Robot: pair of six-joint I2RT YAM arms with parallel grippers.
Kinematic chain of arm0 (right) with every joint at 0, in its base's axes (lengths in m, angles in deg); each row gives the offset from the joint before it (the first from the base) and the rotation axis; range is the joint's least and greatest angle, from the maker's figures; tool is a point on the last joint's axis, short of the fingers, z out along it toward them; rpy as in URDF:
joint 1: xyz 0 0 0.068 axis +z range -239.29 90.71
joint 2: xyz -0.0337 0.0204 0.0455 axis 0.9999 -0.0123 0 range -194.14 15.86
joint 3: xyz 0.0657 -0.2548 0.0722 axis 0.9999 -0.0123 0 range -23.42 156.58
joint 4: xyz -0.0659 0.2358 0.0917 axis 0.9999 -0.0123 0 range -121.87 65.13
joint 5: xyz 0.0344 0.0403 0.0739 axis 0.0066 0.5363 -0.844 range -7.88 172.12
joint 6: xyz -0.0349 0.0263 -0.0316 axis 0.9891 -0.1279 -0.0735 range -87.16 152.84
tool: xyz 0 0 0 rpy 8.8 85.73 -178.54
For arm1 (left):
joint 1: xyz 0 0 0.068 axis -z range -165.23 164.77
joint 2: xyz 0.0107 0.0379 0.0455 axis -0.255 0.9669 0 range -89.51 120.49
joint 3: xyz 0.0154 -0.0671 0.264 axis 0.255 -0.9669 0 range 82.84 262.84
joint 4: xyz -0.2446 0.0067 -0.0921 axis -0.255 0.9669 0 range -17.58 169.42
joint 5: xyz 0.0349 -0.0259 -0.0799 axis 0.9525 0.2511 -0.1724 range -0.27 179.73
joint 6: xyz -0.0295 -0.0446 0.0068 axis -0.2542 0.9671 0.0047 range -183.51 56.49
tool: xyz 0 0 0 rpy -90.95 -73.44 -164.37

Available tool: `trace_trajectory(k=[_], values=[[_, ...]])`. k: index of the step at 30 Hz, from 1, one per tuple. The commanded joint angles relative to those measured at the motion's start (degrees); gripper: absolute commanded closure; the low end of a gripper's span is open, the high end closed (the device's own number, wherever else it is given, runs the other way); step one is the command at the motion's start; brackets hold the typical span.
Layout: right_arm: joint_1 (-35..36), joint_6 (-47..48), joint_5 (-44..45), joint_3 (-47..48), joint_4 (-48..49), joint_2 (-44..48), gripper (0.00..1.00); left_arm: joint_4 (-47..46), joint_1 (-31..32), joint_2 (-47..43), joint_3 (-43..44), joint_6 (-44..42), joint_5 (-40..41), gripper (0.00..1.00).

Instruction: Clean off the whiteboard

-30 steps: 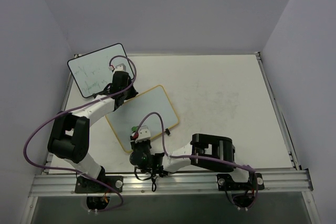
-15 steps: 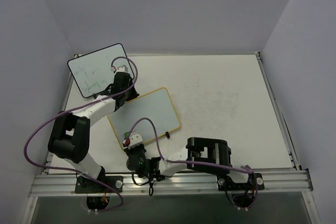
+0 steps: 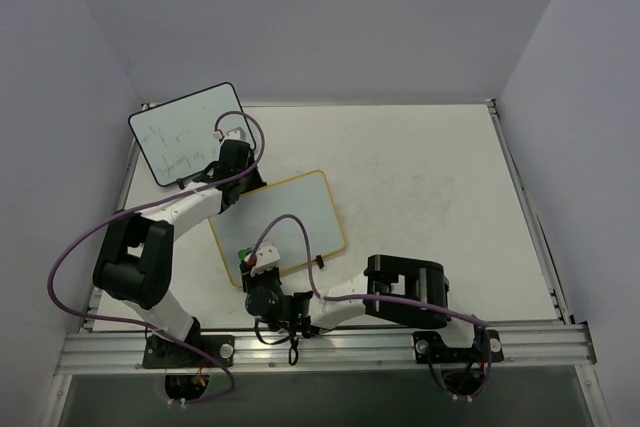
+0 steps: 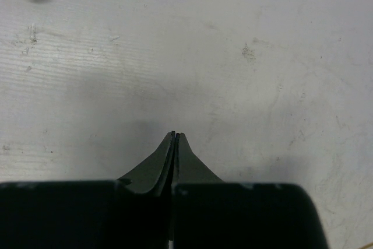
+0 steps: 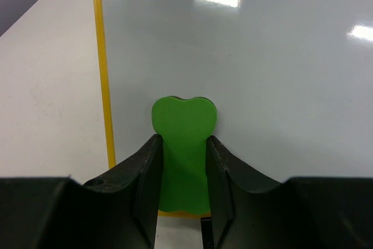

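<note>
right gripper (image 5: 182, 144) of mine is clamped on the green eraser (image 5: 184, 121), which sits over a corner of the whiteboard (image 3: 290, 215) just inside its yellow frame. left gripper (image 4: 175, 139) has its fingers pinched together with nothing between them, over the bare table (image 4: 233, 56) beside the middle of the whiteboard's far edge.

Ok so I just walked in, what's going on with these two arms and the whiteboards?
The right arm's fingers are shut on a green eraser, held at the yellow-framed whiteboard close to one edge. The part of the board in the wrist view looks clean. The left arm's fingers are shut on nothing, over bare tabletop near the middle of that board's far edge. A black-framed whiteboard with faint marks lies beyond.
</note>
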Motion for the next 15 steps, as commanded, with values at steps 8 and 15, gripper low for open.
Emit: trace_trajectory(k=[8,15], values=[[-8.14,-8.70,7.54,-2.51,-21.22,-0.84,1.00,3.92,1.70,0.86,0.18,-1.49,-1.03,0.98],[-9.37,-13.36,10.45,-3.57,-25.72,1.18,1.00,4.19,1.79,0.78,0.36,-1.58,-0.95,0.98]])
